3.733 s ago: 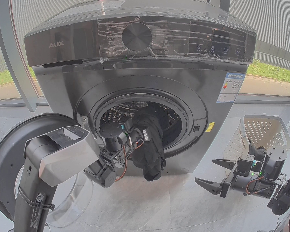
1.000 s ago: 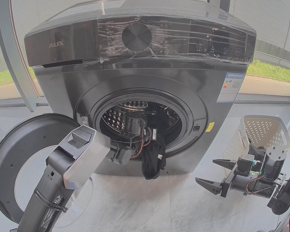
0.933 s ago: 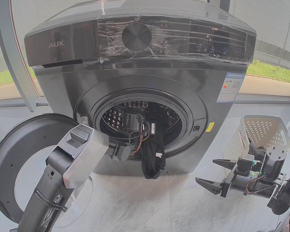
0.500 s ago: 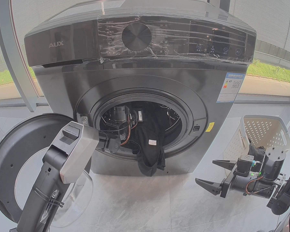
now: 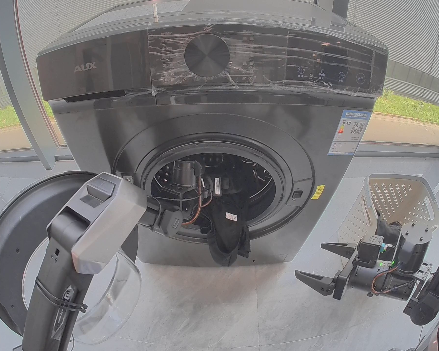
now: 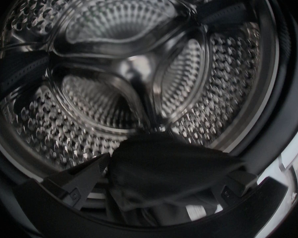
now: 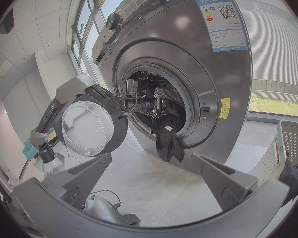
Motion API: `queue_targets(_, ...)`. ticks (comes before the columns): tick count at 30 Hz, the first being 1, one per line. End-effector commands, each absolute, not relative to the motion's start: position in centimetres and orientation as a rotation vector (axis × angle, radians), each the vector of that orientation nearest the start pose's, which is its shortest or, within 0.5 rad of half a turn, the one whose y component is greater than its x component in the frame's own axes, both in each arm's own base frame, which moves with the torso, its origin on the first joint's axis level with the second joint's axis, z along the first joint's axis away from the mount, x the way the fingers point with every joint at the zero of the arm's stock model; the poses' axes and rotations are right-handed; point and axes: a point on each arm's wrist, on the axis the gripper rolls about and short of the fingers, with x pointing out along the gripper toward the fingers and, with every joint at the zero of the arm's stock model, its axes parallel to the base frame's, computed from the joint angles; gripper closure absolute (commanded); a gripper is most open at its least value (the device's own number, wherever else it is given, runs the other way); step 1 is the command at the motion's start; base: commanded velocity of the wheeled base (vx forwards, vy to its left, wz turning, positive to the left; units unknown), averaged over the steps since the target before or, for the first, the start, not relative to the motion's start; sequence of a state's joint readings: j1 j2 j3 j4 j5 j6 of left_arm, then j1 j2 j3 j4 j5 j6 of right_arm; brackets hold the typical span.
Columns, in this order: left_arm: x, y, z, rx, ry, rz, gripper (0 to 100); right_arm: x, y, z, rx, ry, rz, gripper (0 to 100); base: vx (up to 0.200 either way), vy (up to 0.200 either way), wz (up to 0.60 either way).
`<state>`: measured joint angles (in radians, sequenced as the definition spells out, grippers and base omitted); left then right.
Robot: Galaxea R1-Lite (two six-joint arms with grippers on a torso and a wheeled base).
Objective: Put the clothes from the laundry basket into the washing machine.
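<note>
Dark grey front-loading washing machine (image 5: pixel 219 118) is sitting dead ahead. Its round glass-bowled door (image 5: pixel 14 249) is standing open at 8 o'clock of the drum mouth.

Left pincer (image 6: pixel 172 172) is sitting inside the perforated steel drum (image 6: pixel 122 66) with its fingers spread wide. The crumpled black garment (image 5: pixel 228 230) is bunching between them and touching one fingertip (image 6: pixel 101 161). The rest of the garment is draping over the mouth's 6 o'clock lip and hanging down the front panel.

The left forearm is crossing the mouth from 8 o'clock and partly blocking it.

Right pincer (image 5: pixel 309 258) is hovering wide open over the floor at 4 o'clock of the machine. It is just in front of the white perforated plastic laundry basket (image 5: pixel 405 181), which is holding another dark cloth (image 5: pixel 386 230).

Pale grey marbled floor tiles (image 5: pixel 205 308) are running under everything. Clear plastic film is wrapping the control panel around the round black knob (image 5: pixel 207 55). Behind the machine, big windows are showing grass and a grey corrugated wall.
</note>
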<state>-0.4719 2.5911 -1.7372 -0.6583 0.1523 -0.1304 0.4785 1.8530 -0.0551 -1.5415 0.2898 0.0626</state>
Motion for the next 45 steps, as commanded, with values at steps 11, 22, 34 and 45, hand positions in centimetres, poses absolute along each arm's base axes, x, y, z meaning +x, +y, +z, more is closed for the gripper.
queue_targets(11, 41.3, -25.8, 1.5, 0.027, 0.464, -0.492, 0, 18.9, 10.5, 7.4, 0.034, 0.292, 0.755, 0, 0.000, 0.000, 0.00)
queue_targets(22, 43.1, -25.9, -2.0, 0.032, 0.440, -0.474, 100, 18.9, 10.5, 7.4, 0.035, 0.290, 0.755, 0, 0.000, 0.000, 0.00)
queue_targets(34, 46.0, -26.2, 1.8, -0.027, 0.242, -0.376, 100, 18.8, 10.6, 7.5, 0.034, 0.286, 0.760, 0, 0.000, 0.000, 0.00)
queue_targets(45, 50.5, -23.7, 5.6, -0.111, -0.018, -0.219, 100, 18.8, 10.5, 7.5, 0.034, 0.287, 0.760, 0, 0.000, 0.000, 0.00)
